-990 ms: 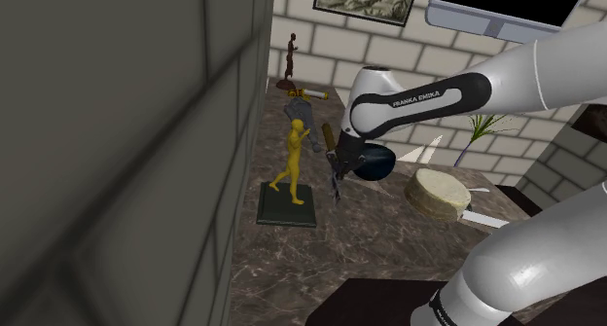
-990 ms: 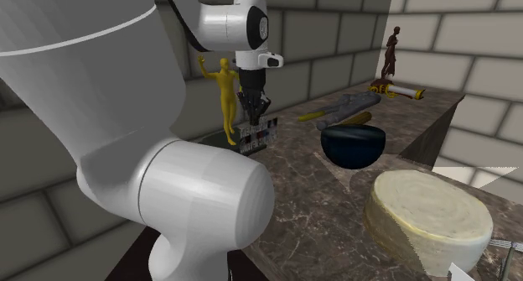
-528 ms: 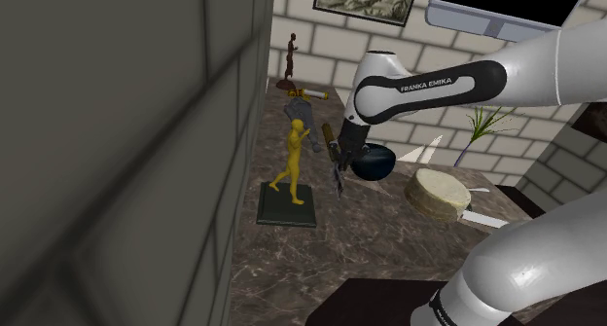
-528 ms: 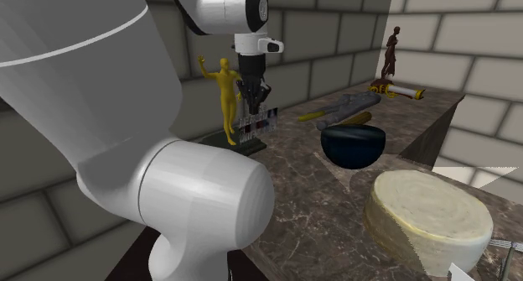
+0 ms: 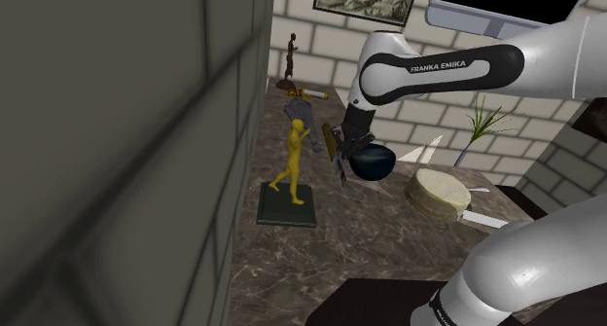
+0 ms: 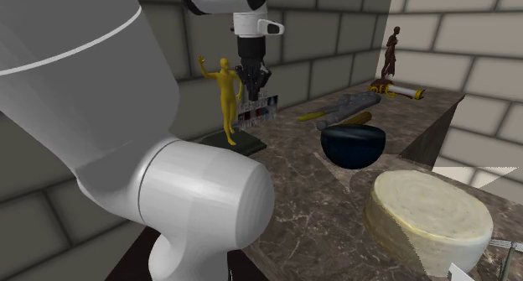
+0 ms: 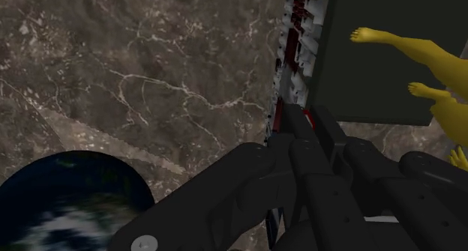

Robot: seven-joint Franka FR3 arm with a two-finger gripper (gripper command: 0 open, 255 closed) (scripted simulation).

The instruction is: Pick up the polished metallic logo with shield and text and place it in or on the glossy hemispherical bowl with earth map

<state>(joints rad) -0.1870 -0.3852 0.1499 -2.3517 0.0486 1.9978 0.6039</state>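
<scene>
The hand (image 6: 254, 93) is closed on the top edge of the logo (image 6: 256, 113), which hangs from it above the marble surface (image 6: 310, 212), just beside the yellow figure (image 6: 225, 91). In the wrist view the logo is seen edge-on, so its shield and text cannot be read, and the fingers cover its near end. The bowl (image 6: 354, 145) stands apart on the surface. The wrist view's frame cuts it off, and in the shoulder view the arm hides part of it.
</scene>
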